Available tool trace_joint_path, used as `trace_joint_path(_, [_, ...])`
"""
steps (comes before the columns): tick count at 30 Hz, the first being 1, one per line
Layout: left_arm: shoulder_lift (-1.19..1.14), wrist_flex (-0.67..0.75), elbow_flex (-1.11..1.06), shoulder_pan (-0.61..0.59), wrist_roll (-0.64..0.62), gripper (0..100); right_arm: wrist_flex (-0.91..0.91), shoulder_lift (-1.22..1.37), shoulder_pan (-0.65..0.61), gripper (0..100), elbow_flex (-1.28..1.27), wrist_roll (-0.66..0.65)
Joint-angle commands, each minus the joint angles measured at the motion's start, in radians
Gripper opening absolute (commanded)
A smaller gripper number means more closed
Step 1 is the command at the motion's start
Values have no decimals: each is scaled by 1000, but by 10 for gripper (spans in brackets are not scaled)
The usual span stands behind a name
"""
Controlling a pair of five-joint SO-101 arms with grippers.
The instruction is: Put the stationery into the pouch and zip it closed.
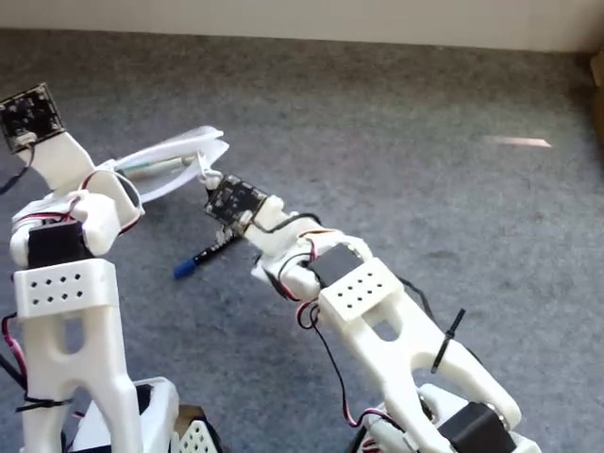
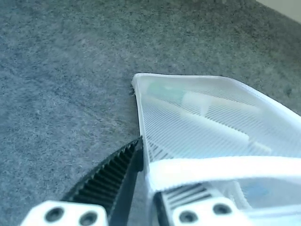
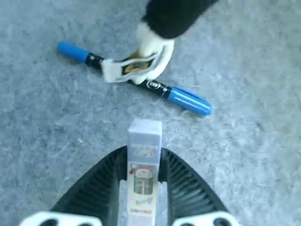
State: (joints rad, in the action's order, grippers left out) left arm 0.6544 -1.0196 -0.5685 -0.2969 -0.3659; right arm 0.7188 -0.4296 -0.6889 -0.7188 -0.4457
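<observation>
Pouch (image 1: 179,160): white mesh, upper left of the high view, held up above the grey carpet (image 1: 425,113) just beyond my left arm. My left gripper (image 2: 148,165) is clamped nearly closed on the pouch's white edge band, with the black ribbed finger pressed against the mesh. The left wrist view shows the pouch (image 2: 202,122) stretching away from the fingers, with pale pen-shaped items inside. The high view shows one of those, partly green.

Marker (image 1: 200,258): dark barrel with blue ends, left of centre in the high view. It lies flat on the carpet, half tucked under my right arm and apart from the pouch. The right wrist view shows the whole marker (image 3: 136,77) out ahead of my right gripper (image 3: 143,155), not touching it. A white-and-black item (image 3: 141,61) sits over its middle; I can't tell what that is.

Small box (image 3: 145,165): pale, with print on it. It is pinched between my right gripper's two black fingers, which are parted only by the box's width, and its far end pokes past the tips towards the marker. In the high view the arm hides it.
</observation>
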Motion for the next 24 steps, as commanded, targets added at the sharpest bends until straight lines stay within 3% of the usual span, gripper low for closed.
trace_joint_path(1, [8,14,48,77,44,7,-77,-62,35,4,10,61])
trace_joint_path(6, [10,14,48,117,89,7,-133,-62,74,4,10,69])
trace_joint_path(14, [202,20,-62,166,126,7,-150,-87,114,4,15,229])
trace_joint_path(24, [274,97,-142,162,124,7,-180,-404,110,4,-91,278])
